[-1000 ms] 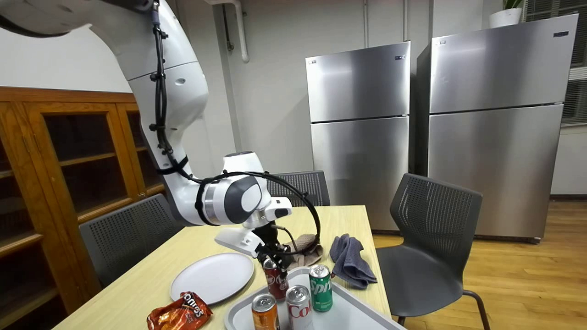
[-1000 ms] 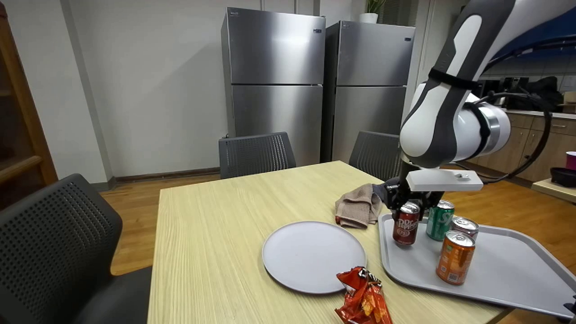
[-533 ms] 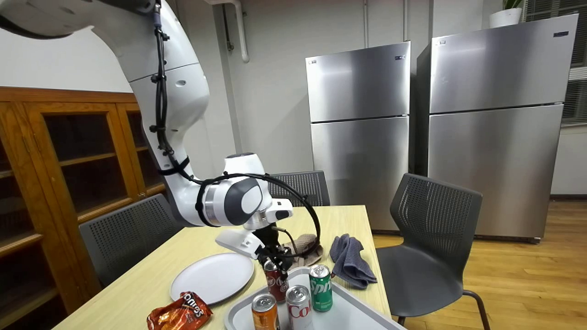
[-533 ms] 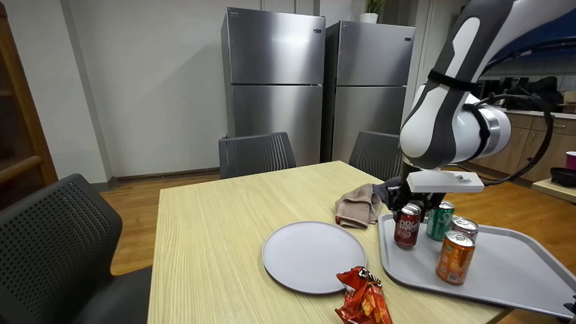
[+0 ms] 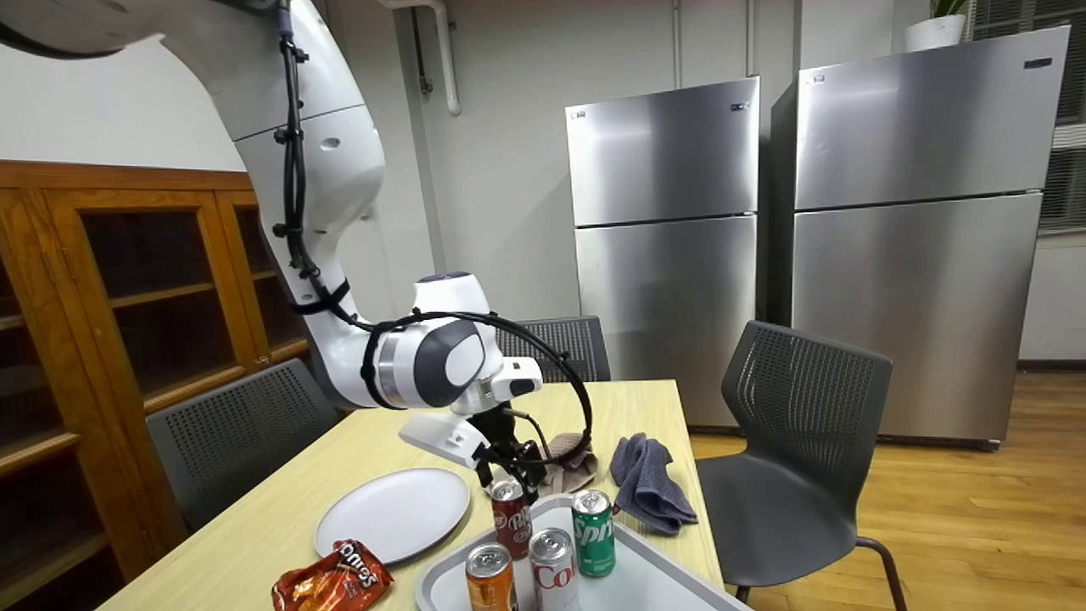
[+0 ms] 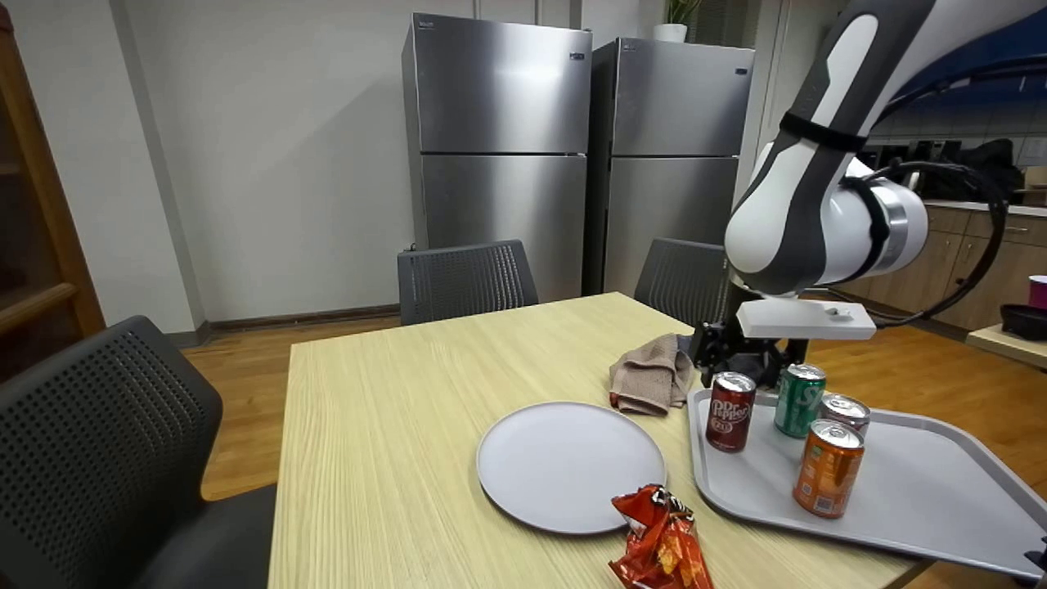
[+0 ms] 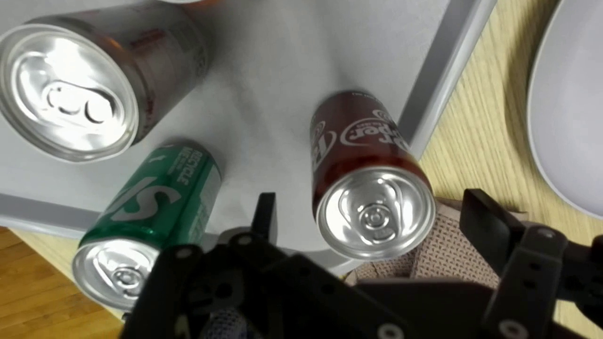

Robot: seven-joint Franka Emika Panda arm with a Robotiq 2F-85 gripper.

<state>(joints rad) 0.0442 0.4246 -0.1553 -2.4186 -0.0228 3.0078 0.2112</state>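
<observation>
pale wooden table (image 6: 393, 442), gripper (image 7: 370, 209) spread wide, dr pepper can (image 6: 730, 415) near, seemingly untouched

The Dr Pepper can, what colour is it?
The Dr Pepper can is dark red with white letters; the wrist view shows it best.

Below my fingers (image 7: 487, 226), pale wood table (image 6: 409, 425); well beyond, two steel refrigerators (image 6: 503, 98), grey wall (image 6: 270, 180); lower, wood floor (image 5: 942, 501).
</observation>
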